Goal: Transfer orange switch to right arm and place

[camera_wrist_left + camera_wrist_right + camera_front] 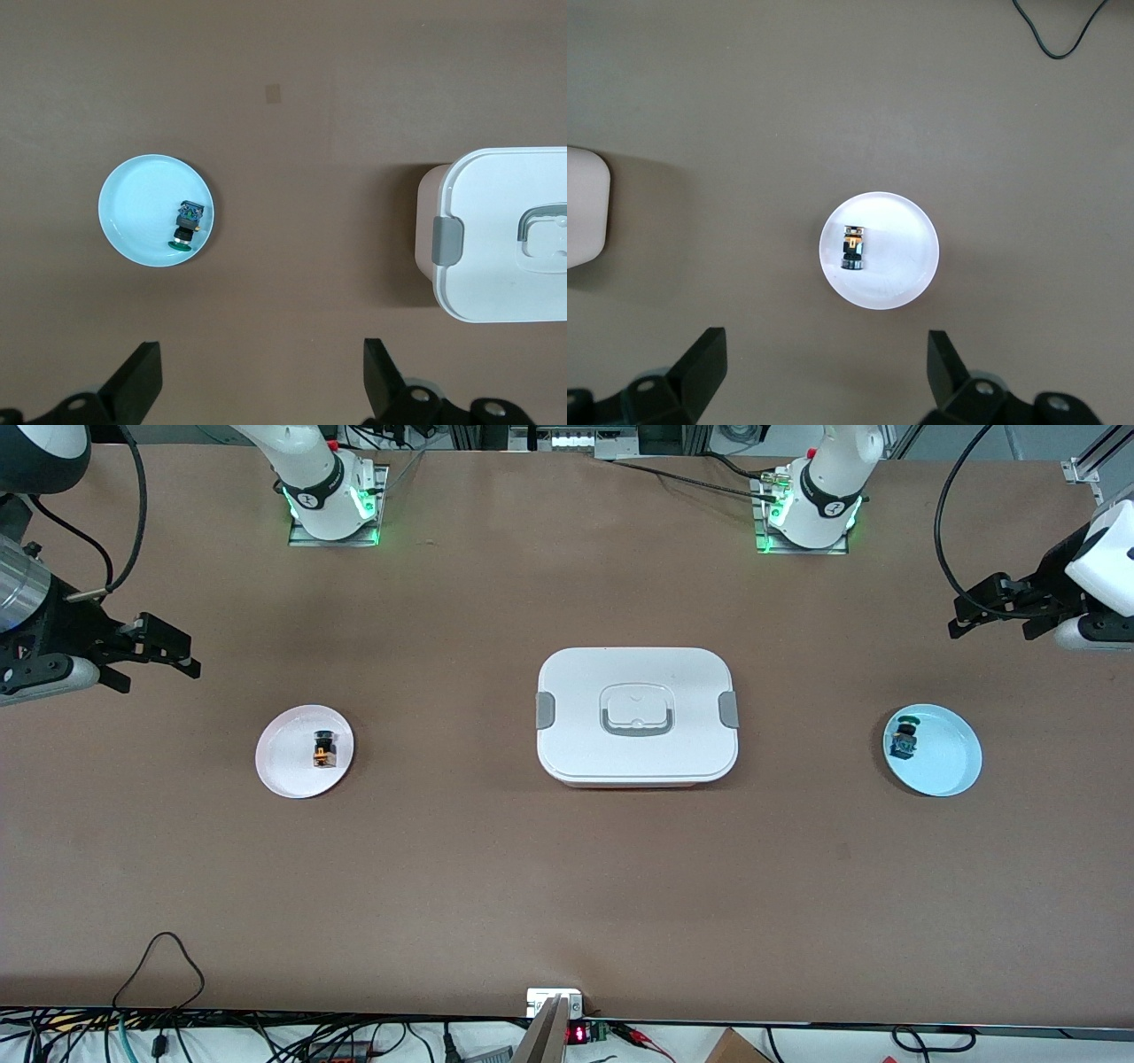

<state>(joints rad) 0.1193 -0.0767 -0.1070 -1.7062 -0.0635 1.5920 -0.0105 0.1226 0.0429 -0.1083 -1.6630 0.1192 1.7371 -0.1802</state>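
Note:
The orange switch (pixel 324 750) lies on its side on a small white plate (pixel 276 766) toward the right arm's end of the table. It also shows in the right wrist view (pixel 852 248) on that plate (pixel 912 266). My right gripper (pixel 164 651) hangs open and empty over bare table beside that plate, and its fingers are wide apart in its wrist view (pixel 827 354). My left gripper (pixel 974 615) hangs open and empty at the left arm's end, also seen wide open in its wrist view (pixel 261 363).
A similar switch with green and blue parts (pixel 904 740) lies on a light blue plate (pixel 955 760) at the left arm's end, as the left wrist view (pixel 186 226) shows. A white lidded box (pixel 638 713) sits mid-table between the plates.

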